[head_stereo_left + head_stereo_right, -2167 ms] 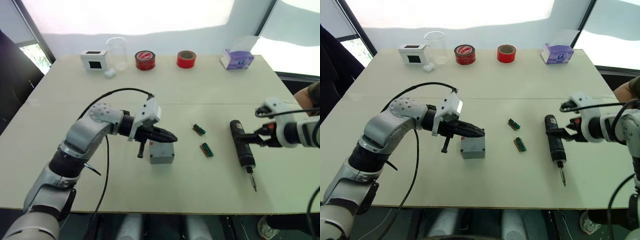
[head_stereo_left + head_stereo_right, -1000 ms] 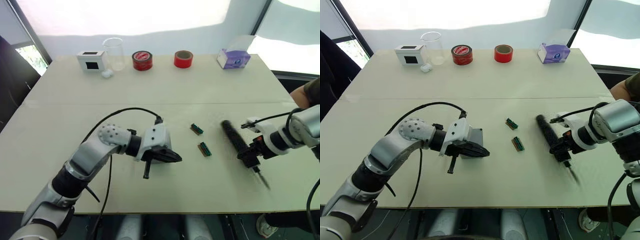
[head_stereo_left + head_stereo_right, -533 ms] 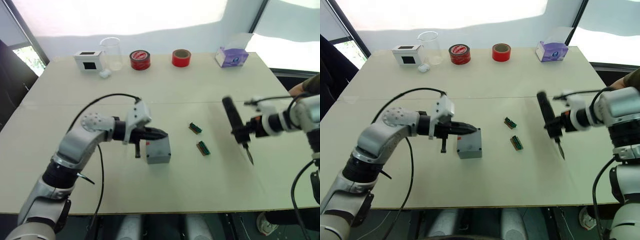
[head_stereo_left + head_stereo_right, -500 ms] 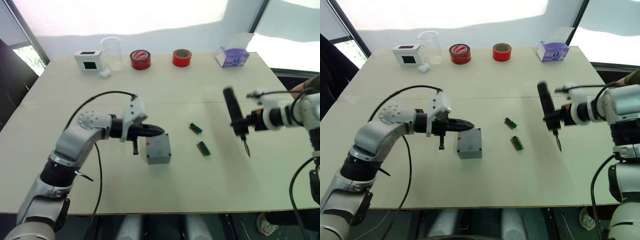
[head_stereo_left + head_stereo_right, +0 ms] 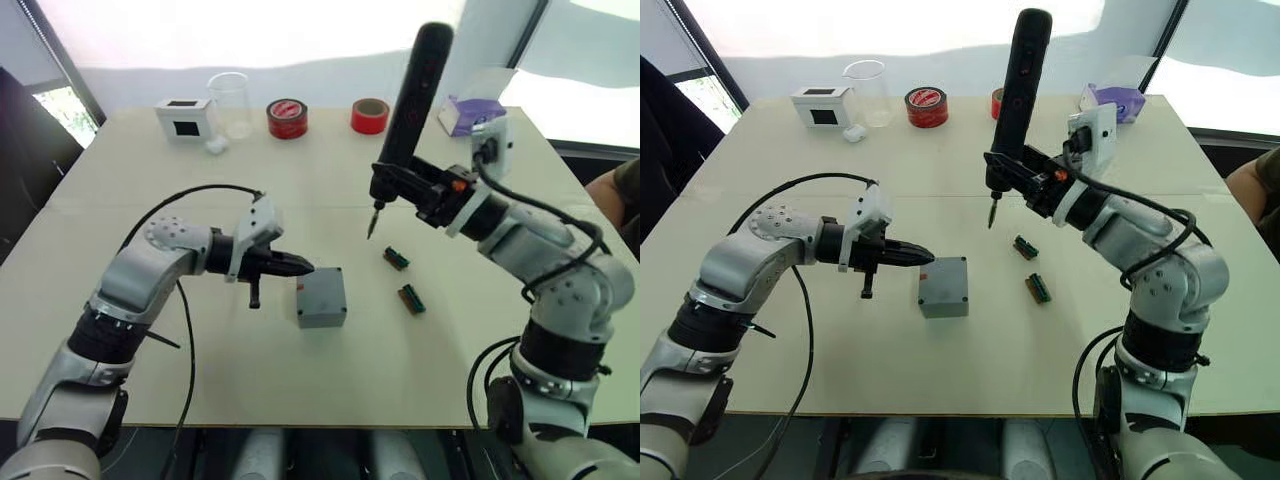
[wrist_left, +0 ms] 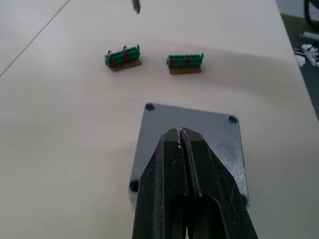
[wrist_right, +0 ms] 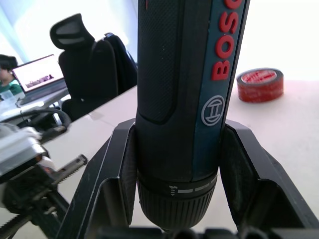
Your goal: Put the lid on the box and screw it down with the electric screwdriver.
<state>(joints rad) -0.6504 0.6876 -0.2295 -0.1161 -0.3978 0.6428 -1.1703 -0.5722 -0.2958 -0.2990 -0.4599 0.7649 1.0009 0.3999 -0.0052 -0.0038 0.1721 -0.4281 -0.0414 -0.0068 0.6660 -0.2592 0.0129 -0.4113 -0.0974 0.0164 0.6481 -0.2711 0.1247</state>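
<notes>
Left gripper (image 5: 303, 267): fingers pressed together, empty, tips just at 9 o'clock of the box.
Right gripper (image 5: 1012, 180): clamped around the electric screwdriver (image 5: 411, 106), held upright, bit down, raised at 1 o'clock of the box.
Box (image 5: 321, 297): on the table (image 5: 330, 180), lid (image 6: 194, 133) seated on top.
Bit holders (image 5: 398, 259): at 3 o'clock of the box.

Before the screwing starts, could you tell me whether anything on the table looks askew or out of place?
Nothing stands out. The lid sits square on the box, and the screwdriver is held upright in the right gripper.
</notes>
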